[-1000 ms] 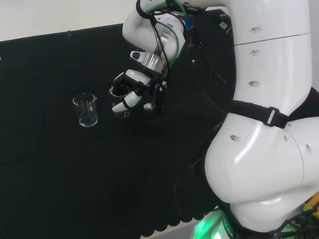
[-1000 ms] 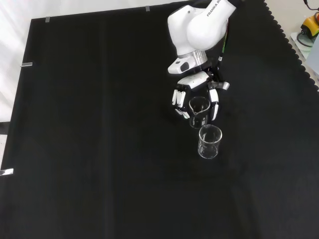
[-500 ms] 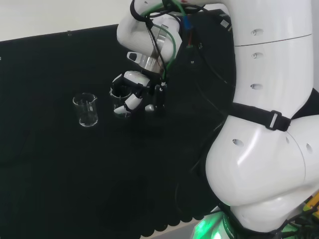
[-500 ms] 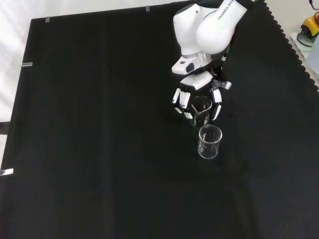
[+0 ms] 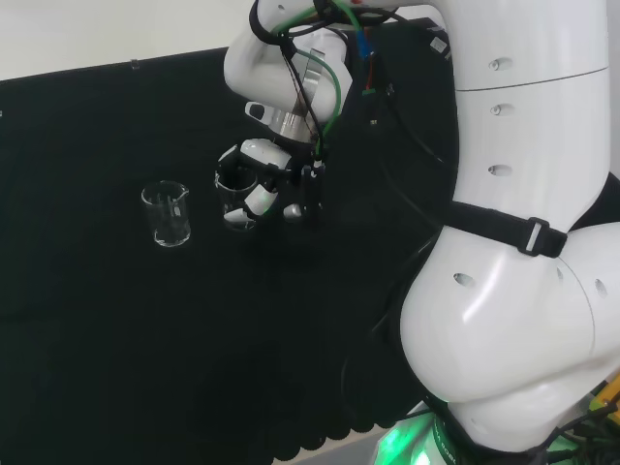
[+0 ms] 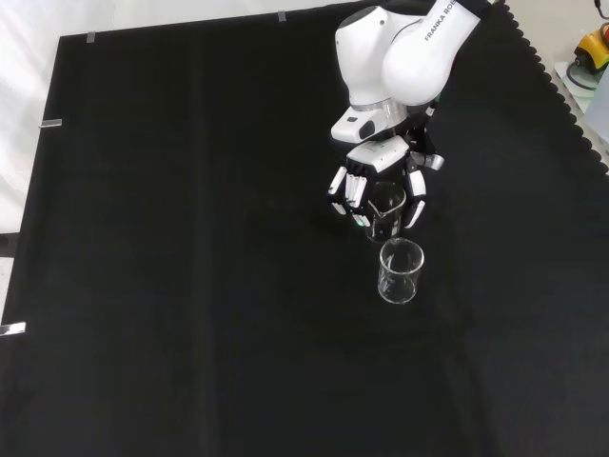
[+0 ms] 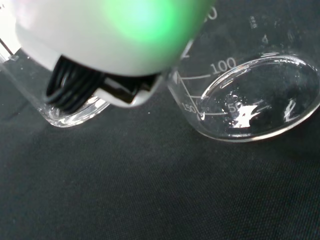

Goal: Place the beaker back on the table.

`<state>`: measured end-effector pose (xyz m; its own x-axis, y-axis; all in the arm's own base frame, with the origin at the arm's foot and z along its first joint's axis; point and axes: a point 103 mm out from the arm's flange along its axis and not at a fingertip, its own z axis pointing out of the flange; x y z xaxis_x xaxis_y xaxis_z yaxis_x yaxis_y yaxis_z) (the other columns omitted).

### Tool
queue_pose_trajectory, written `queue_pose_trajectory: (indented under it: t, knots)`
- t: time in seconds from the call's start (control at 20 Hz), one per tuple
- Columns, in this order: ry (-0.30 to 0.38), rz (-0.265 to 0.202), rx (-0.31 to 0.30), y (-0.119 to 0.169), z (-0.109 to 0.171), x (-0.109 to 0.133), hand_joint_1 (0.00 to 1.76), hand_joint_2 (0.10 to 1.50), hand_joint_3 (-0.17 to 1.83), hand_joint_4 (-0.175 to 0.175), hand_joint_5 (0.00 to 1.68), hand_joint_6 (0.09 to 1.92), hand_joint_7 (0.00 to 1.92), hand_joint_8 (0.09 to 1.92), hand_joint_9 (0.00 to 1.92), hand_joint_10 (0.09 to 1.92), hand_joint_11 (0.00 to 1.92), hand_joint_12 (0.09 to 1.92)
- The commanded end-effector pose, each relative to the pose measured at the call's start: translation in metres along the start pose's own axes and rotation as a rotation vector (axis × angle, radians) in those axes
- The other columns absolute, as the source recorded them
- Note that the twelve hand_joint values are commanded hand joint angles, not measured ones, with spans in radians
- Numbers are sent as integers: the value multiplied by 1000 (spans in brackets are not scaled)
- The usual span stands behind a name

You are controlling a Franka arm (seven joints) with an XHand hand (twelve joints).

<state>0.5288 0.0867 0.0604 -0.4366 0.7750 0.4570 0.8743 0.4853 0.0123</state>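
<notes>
Glass (image 6: pixel 401 271) stands empty on the black worktop (image 6: pixel 190 286), just in front of the fingers (image 6: pixel 341 188) in the front view. Behind it, the hand (image 6: pixel 381 181) curls its fingers round the beaker (image 6: pixel 383 211), upright between fingers and thumb, low over the cloth.

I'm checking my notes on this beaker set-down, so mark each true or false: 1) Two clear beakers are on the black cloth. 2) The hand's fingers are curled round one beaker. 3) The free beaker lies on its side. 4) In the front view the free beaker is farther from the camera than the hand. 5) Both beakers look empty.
1) True: the held beaker and the free beaker.
2) True: the hand wraps it.
3) False: it stands upright.
4) False: it is nearer, below the hand.
5) True: no liquid shows in either.
</notes>
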Motion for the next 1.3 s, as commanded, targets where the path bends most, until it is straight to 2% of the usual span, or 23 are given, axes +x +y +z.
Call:
queue_pose_trajectory:
  t: [0.05, 0.2, 0.65, 1.0, 1.1, 1.3]
  knots:
    - [-5, -4, 3, 0, 0, 1, 1207, 342, 1107, -7, 847, 949, 1037, 639, 1079, 536, 501, 1230]
    - [0, -4, 23, 2, -1, 2, 1200, 340, 1106, -8, 818, 950, 1031, 634, 1075, 526, 486, 1242]
    - [-10, 3, 76, 5, 1, 3, 1158, 332, 1103, -21, 541, 930, 875, 655, 962, 514, 366, 1294]
    - [-17, 8, 104, 6, 0, 2, 1143, 337, 1104, -25, 466, 868, 821, 665, 913, 524, 330, 1303]
    - [-14, 11, 112, 5, 0, 2, 1139, 330, 1118, -34, 365, 723, 773, 685, 874, 543, 304, 1314]
    - [-11, 12, 129, 6, 0, 2, 1113, 327, 1131, -35, 327, 550, 721, 714, 812, 581, 263, 1327]
